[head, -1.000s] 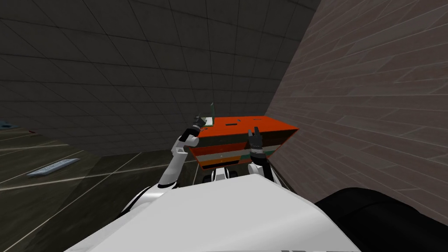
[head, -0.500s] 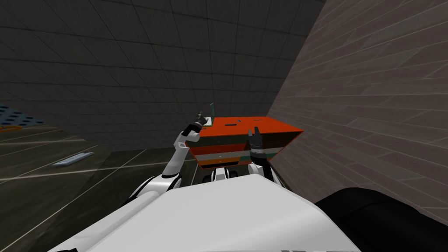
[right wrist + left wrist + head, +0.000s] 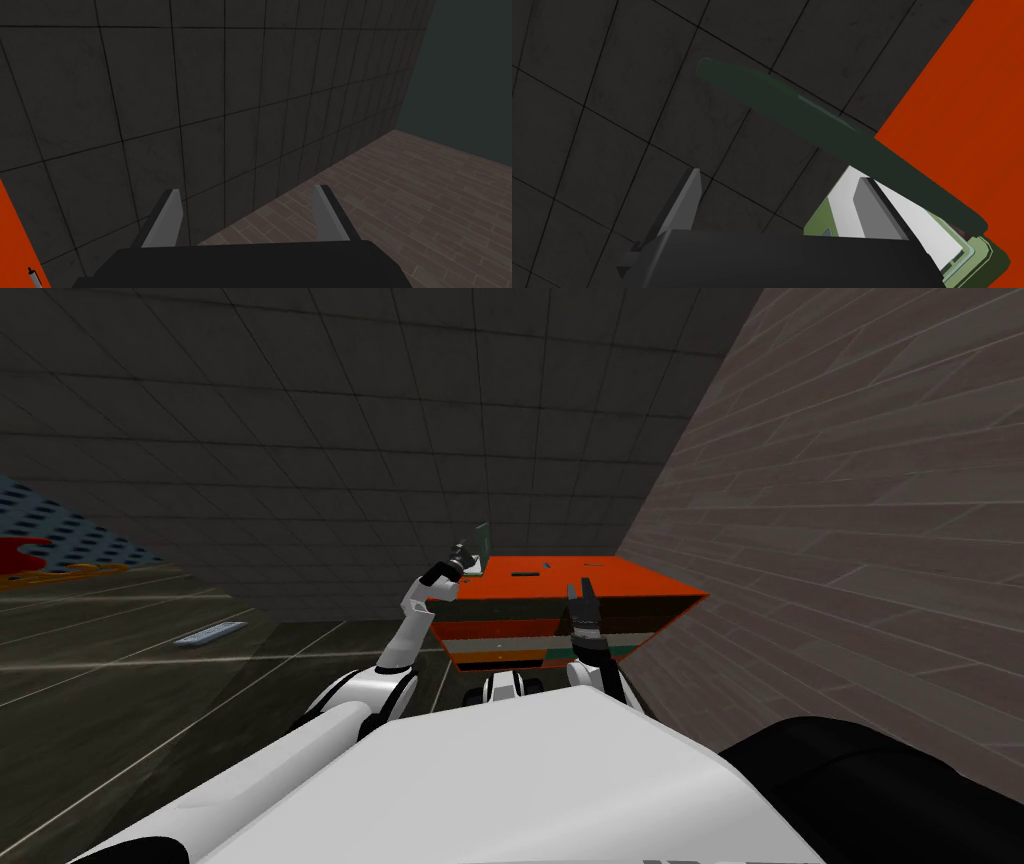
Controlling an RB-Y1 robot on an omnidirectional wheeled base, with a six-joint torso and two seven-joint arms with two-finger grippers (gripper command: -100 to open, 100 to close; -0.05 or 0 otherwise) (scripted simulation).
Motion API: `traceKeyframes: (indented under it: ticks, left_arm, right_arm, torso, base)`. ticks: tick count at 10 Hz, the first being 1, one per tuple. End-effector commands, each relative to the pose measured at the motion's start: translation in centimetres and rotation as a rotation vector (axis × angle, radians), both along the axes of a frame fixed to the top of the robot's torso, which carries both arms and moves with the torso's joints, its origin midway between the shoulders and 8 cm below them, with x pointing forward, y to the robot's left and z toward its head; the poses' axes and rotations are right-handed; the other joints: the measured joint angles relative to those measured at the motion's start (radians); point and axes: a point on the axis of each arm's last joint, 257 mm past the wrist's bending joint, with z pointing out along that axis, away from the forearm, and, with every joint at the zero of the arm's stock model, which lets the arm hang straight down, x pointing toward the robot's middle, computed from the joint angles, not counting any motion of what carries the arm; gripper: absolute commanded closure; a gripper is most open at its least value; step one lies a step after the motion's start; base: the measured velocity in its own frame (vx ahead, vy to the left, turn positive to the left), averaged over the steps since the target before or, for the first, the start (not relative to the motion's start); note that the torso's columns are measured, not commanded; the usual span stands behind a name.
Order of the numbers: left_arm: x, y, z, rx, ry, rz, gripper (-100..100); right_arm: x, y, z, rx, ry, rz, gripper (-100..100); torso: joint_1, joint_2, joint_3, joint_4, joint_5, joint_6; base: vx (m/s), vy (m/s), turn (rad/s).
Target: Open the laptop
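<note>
While the left gripper (image 3: 463, 558) reaches to the far left corner of the orange-topped cabinet (image 3: 600, 576), the laptop (image 3: 481, 550) sits just beyond its fingertips. It is partly open, its dark green lid (image 3: 832, 135) raised at a slant above a pale base (image 3: 917, 225). Seen along the left wrist, this gripper stands wide open with nothing held. One finger (image 3: 874, 210) lies in the gap under the lid, in front of the base's white and green face. The other finger (image 3: 681, 210) is off to the laptop's side, with the dark tiled wall (image 3: 587, 100) behind it. Whether the inner finger touches lid or base I cannot tell. The lid's long edge crosses just ahead of the inner fingertip. The right gripper (image 3: 583, 591) points upward at the cabinet's near edge, well apart from the laptop, its fingers (image 3: 169, 217) spread and empty.
</note>
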Motion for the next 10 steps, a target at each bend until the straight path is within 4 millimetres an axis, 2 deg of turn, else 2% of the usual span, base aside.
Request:
traceKeyframes:
  ticks: [1, 5, 10]
  left_arm:
    - [1.1, -0.4, 0.9, -0.009, 0.029, -0.004, -100]
    - [3.4, -0.3, 1.5, -0.032, 0.111, 0.007, -100]
    - [5.4, -0.1, 4.1, -0.061, 0.170, 0.026, -100]
  right_arm:
    - [0.0, 0.0, 0.0, 0.000, 0.000, 0.000, 0]
    - [0.0, 0.0, 0.0, 0.000, 0.000, 0.000, 0]
    - [0.0, 0.0, 0.0, 0.000, 0.000, 0.000, 0]
  torso:
    - [0.001, 0.000, 0.000, 0.000, 0.001, 0.000]
    - [-0.001, -0.001, -0.001, 0.000, 0.000, 0.000]
    - [-0.001, 0.000, 0.000, 0.000, 0.000, 0.000]
  base:
    - [0.002, -0.066, 0.060]
    - [-0.004, -0.087, 0.106]
    - [-0.014, -0.100, 0.094]
